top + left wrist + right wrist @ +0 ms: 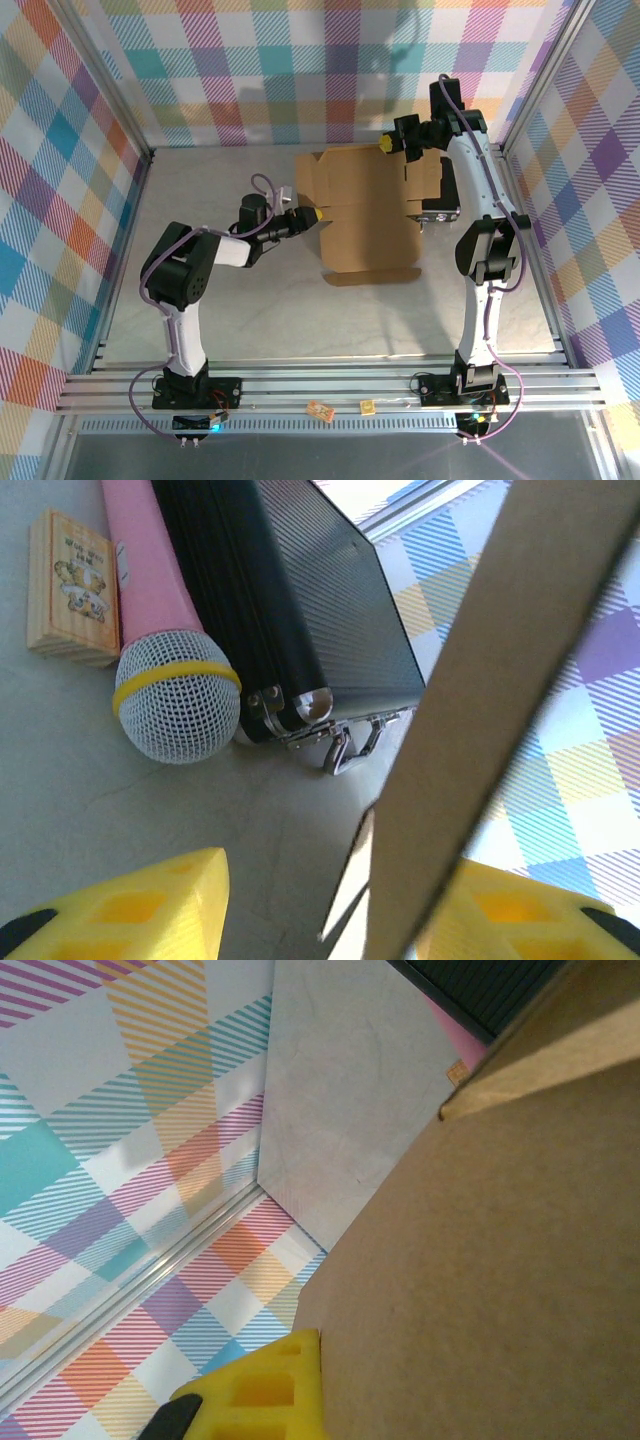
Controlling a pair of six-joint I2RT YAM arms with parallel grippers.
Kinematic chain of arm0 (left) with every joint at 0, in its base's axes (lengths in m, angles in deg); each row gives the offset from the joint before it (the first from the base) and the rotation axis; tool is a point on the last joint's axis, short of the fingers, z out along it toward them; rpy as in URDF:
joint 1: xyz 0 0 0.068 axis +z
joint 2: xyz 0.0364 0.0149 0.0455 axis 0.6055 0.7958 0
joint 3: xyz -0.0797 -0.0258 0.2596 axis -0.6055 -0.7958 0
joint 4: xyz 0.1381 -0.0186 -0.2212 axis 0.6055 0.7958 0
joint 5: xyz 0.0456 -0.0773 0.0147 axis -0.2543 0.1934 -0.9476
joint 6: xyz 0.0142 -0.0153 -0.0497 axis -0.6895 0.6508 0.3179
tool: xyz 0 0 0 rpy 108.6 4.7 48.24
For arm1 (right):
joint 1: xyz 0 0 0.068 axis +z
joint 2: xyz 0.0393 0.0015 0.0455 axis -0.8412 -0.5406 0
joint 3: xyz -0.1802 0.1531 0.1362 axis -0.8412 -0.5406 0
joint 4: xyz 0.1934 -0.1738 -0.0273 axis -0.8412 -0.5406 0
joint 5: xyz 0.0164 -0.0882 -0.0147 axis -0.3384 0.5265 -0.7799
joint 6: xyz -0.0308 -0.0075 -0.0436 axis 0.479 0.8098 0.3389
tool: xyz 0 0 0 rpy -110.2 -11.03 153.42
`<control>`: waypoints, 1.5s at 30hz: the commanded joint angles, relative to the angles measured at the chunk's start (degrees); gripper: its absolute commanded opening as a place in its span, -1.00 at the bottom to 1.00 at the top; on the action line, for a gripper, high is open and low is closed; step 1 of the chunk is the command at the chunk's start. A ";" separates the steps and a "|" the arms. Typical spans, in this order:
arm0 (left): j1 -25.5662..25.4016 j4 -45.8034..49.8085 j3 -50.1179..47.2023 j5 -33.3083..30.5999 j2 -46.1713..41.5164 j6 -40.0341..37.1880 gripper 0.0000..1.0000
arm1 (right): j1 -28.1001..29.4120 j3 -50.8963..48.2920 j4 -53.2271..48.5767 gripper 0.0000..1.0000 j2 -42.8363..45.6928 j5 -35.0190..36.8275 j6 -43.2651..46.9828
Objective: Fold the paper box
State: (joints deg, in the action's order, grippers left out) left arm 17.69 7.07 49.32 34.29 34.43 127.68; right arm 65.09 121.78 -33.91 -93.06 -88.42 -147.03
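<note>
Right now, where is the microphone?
In the left wrist view the microphone lies upper left on the table, between a small printed block and the black case.

A: Upper left of frame?
B: Small printed wooden block [70, 585], pink microphone [165, 650] beside it, then black case [300, 610].
A: Right side?
B: Flap of the paper box [480, 730], diagonal, between parted yellow fingers [130, 905] of the left hand [325, 910].

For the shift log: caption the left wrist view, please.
Cardboard box flap inside the open left end effector, with microphone, black case and wooden block beyond.
</note>
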 commanded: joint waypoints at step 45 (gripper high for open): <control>-17.98 30.77 6.57 -39.27 -15.55 -14.24 -0.55 | -0.48 -4.73 4.85 -1.00 3.80 0.00 -3.17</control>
State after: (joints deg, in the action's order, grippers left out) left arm 1.28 36.18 53.48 -1.82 21.84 114.53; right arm 64.56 117.78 -29.96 -92.19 -88.33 -149.52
